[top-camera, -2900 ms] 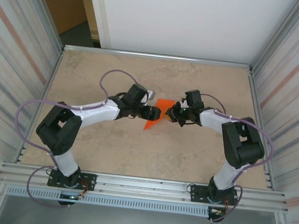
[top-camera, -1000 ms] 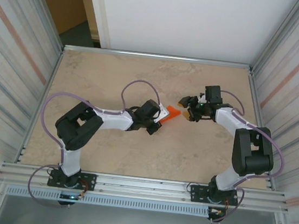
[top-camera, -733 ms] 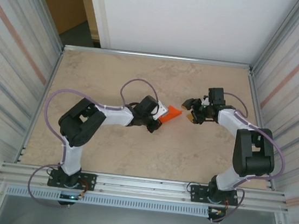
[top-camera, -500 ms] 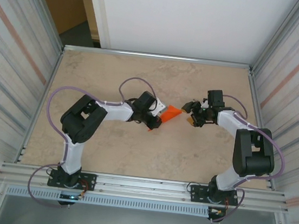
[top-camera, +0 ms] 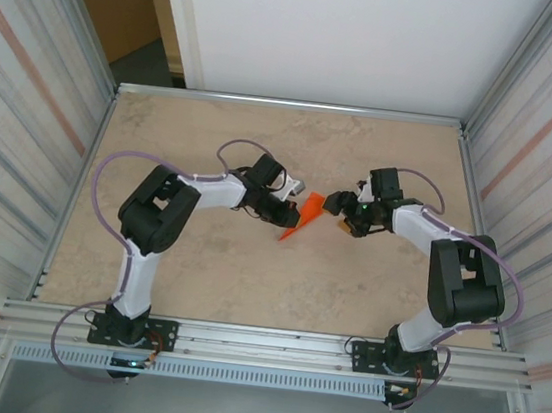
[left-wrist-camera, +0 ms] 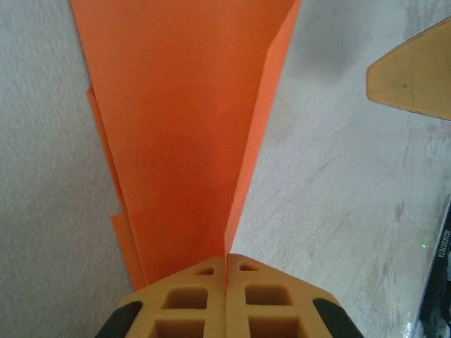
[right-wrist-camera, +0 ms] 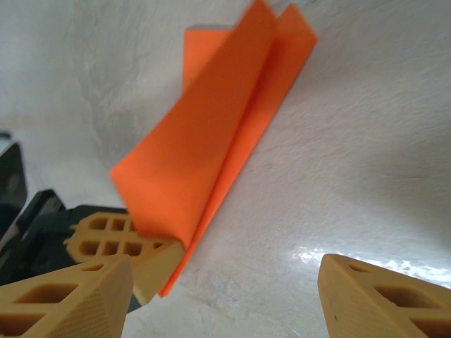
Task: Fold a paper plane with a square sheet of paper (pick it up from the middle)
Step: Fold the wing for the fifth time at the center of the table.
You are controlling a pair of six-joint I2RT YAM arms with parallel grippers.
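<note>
Left wrist view showed the left fingers (left-wrist-camera: 190, 306), two tan pads with a honeycomb pattern, pressed together on a bright orange folded paper plane (left-wrist-camera: 176, 141). They pinched it at a fold edge that ran straight up from the seam between them. From the grip the paper widened away across the frame, with layered edges stepping out along its left side. At the upper right, one tan tip of the right fingers (left-wrist-camera: 412, 70) stood apart from the paper, over the pale marbled worktop (left-wrist-camera: 338, 211).

Right wrist view supplied the opposite angle. The right fingers (right-wrist-camera: 70, 296) were spread wide at the two lower corners, with nothing held between them. The paper plane (right-wrist-camera: 218, 141) lay ahead of them, its stacked flaps fanning toward the top of the frame. Its point reached down past the left fingers (right-wrist-camera: 106, 236), which clamped it from the left.

Top external view gave the layout. The left arm (top-camera: 207, 190) and the right arm (top-camera: 415, 224) both reached in to the middle of the worktop (top-camera: 197, 277), their fingers facing each other. The paper plane (top-camera: 305, 213) sat between them as a slim wedge. Its point aimed toward the near left, and its wide end was just beside the right fingers. Whether the paper touched the worktop or hung just above it could not be told.
</note>
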